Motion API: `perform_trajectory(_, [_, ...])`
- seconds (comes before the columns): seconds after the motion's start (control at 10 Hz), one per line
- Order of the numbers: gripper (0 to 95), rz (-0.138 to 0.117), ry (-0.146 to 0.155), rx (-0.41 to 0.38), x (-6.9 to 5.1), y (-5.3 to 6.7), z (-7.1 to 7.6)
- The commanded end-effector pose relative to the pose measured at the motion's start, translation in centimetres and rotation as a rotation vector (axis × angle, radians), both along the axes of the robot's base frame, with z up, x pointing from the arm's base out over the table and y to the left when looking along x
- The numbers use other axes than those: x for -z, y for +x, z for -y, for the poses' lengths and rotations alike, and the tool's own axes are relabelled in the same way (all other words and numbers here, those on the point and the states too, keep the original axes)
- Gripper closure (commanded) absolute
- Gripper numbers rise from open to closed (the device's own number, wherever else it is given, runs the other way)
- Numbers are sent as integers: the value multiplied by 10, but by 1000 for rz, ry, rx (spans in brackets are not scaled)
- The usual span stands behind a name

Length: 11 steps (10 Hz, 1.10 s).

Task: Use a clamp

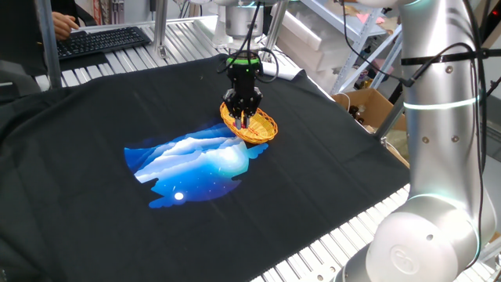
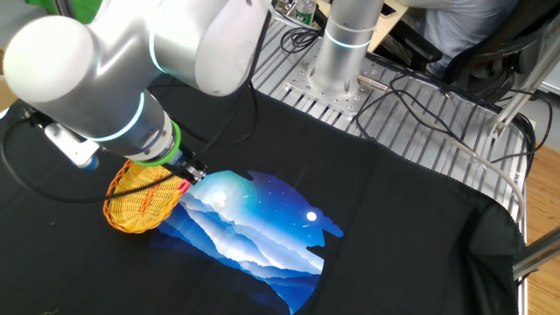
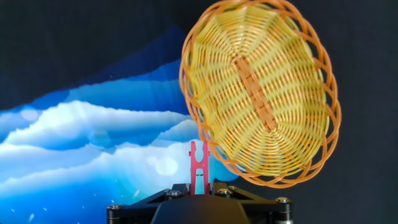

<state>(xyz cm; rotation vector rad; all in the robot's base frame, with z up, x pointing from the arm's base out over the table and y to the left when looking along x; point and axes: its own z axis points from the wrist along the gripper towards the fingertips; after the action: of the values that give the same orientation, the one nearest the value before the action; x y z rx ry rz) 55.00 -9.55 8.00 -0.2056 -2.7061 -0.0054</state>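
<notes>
The gripper [image 3: 199, 186], jaws drawn together on the tail of the red clamp [image 3: 198, 163], holds it with its long axis running straight out from the fingers, forked tip just beside the near rim of the woven basket [image 3: 258, 93].

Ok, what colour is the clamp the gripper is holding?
Red-pink. The clamp shows best in the hand view, sticking out of the gripper beside the yellow basket.
</notes>
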Motion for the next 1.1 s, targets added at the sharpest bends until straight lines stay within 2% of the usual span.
perform_trajectory(0.1, [950, -15, 6, -30, 3, -3, 5])
perform_trajectory(0.6, [950, -84, 17, -64, 4, -4, 7])
perform_trajectory(1.1, [950, -93, 33, -98, 5, -4, 8])
